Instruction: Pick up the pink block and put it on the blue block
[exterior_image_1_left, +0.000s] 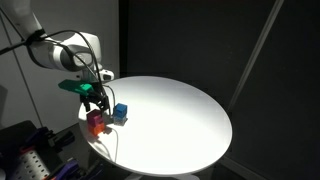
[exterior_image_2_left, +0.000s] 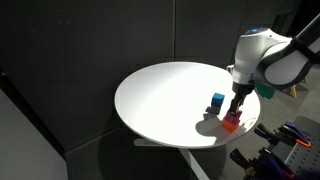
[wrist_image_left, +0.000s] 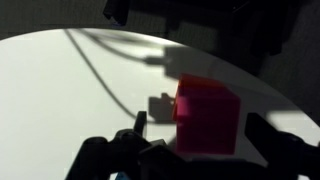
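The pink block (wrist_image_left: 208, 118) lies on an orange cube on the white round table and fills the middle of the wrist view. My gripper (wrist_image_left: 200, 135) is open and hovers above it. In both exterior views the gripper (exterior_image_1_left: 95, 104) (exterior_image_2_left: 238, 104) hangs right over the pink block (exterior_image_1_left: 97, 119) (exterior_image_2_left: 235, 116), partly hiding it. The blue block (exterior_image_1_left: 120, 111) (exterior_image_2_left: 217, 101) stands on a greyish block a short way beside it, untouched.
An orange cube (exterior_image_1_left: 96, 127) (exterior_image_2_left: 231, 124) sits right under the pink block, near the edge of the round white table (exterior_image_1_left: 170, 120) (exterior_image_2_left: 160, 100). Dark curtains surround the table. Equipment stands beyond the table edge (exterior_image_2_left: 290, 140).
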